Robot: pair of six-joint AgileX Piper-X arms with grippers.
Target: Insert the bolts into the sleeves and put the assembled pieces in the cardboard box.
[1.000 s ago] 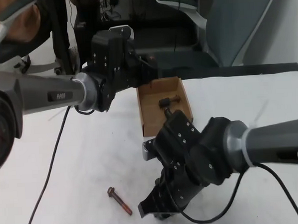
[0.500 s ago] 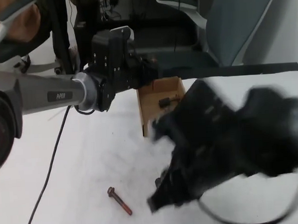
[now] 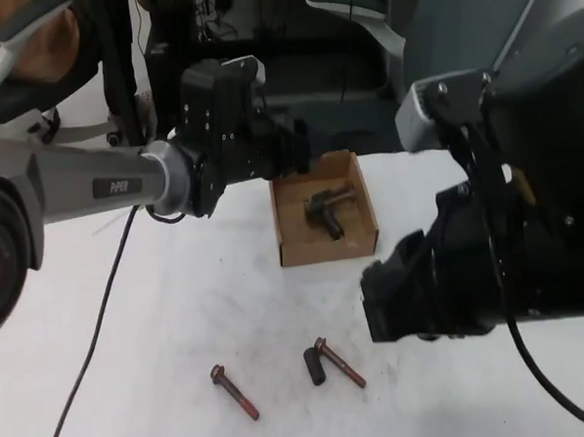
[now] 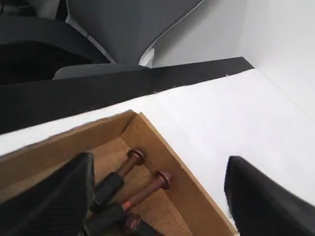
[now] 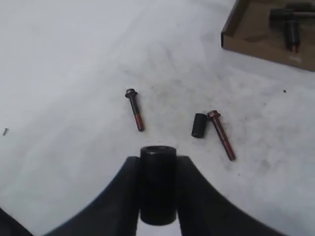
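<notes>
My right gripper (image 5: 157,165) is shut on an upright black sleeve (image 5: 157,189), held well above the white table. Below it lie a loose bolt (image 5: 135,108), a second bolt (image 5: 221,133) and a black sleeve (image 5: 199,125) right beside it. The high view shows them too: the two bolts (image 3: 234,391) (image 3: 339,362) and the sleeve (image 3: 314,366). My left gripper (image 4: 157,206) hangs open over the cardboard box (image 4: 162,142), which holds assembled bolt-and-sleeve pieces (image 4: 147,189). From above, the left gripper (image 3: 290,148) sits at the far left corner of the box (image 3: 291,228).
The right arm (image 3: 490,267) bulks large over the table's right side. A black cable (image 3: 101,317) trails across the left of the table. A chair (image 3: 459,43) stands beyond the far edge. Bare white table surrounds the loose parts.
The right arm has risen from the table front with a sleeve in its gripper, uncovering a bolt and a sleeve beneath. The left arm has stayed put at the box.
</notes>
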